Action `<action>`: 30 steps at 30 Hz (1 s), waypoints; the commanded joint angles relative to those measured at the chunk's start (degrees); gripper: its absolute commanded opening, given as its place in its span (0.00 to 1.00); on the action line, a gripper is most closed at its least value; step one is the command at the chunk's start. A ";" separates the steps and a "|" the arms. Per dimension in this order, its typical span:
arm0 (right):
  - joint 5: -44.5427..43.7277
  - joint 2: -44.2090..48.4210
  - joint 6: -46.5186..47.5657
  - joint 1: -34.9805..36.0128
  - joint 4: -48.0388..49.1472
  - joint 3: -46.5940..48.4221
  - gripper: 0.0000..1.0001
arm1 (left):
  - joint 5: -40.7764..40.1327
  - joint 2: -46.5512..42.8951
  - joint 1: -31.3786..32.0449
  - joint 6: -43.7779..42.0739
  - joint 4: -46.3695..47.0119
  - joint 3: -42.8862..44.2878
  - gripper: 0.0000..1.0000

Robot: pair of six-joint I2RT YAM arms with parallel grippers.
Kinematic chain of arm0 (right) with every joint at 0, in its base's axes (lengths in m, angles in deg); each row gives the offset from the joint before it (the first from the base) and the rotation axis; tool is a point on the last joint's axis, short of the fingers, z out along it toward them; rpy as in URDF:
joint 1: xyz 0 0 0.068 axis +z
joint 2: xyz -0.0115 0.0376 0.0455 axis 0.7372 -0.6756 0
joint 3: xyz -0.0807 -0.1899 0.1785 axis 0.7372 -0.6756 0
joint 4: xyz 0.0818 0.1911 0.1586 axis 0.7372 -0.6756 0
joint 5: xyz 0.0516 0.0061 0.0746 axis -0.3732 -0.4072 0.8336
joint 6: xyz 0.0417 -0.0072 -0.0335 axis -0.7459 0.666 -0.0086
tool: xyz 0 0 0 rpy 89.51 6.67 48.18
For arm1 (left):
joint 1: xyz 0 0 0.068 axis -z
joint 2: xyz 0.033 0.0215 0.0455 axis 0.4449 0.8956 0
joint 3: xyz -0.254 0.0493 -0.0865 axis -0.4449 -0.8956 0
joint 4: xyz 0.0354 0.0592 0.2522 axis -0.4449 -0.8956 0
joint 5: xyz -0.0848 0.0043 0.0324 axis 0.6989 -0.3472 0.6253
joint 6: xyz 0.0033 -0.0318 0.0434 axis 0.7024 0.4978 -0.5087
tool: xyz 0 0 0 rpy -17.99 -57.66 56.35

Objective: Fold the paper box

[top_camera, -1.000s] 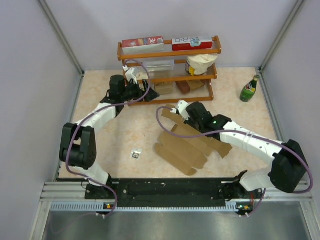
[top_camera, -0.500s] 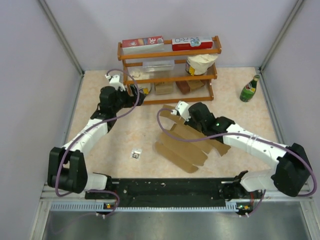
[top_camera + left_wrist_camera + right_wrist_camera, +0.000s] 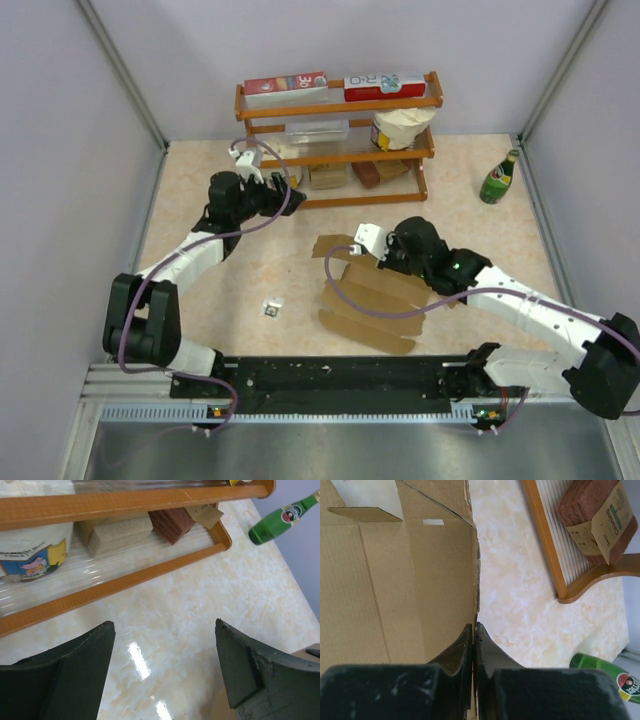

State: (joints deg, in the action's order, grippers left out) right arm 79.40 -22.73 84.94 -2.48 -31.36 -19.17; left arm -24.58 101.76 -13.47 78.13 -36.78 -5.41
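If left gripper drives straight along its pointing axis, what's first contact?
Likely the rack's lower front rail. The open left gripper faces it with nothing seen between, though depth is hard to judge.

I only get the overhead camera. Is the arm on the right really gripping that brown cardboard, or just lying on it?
Observer: Gripping. Its wrist camera shows the right hand with both fingers pressed together on the edge of the paper box, a flat creased sheet.
Visitor: And the other arm, up by the wooden rack?
Observer: The left hand is open, with only bare tabletop showing between its fingers. It faces the lowest tier of the rack.
Visitor: What are the brown lumps on that tier?
Observer: Close up they look like stacked brown scouring pads in a cardboard sleeve; its print seems to read "Cleaning".
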 commanded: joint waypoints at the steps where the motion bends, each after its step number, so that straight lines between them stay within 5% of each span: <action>1: 4.44 2.24 3.45 0.69 2.99 -0.57 0.00 | 5.32 3.14 1.72 1.23 6.73 0.50 0.83; 9: 5.23 -0.13 2.83 0.69 3.07 0.49 0.00 | 9.19 8.86 10.07 -0.79 8.67 1.03 0.69; 30: 2.16 -4.53 0.99 0.69 3.43 0.40 0.00 | 20.18 10.18 10.69 7.48 38.11 -17.34 0.49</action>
State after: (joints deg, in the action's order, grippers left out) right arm 82.70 -25.37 87.15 -2.48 -30.20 -20.06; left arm -7.78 111.58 -2.89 84.05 -9.26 -21.58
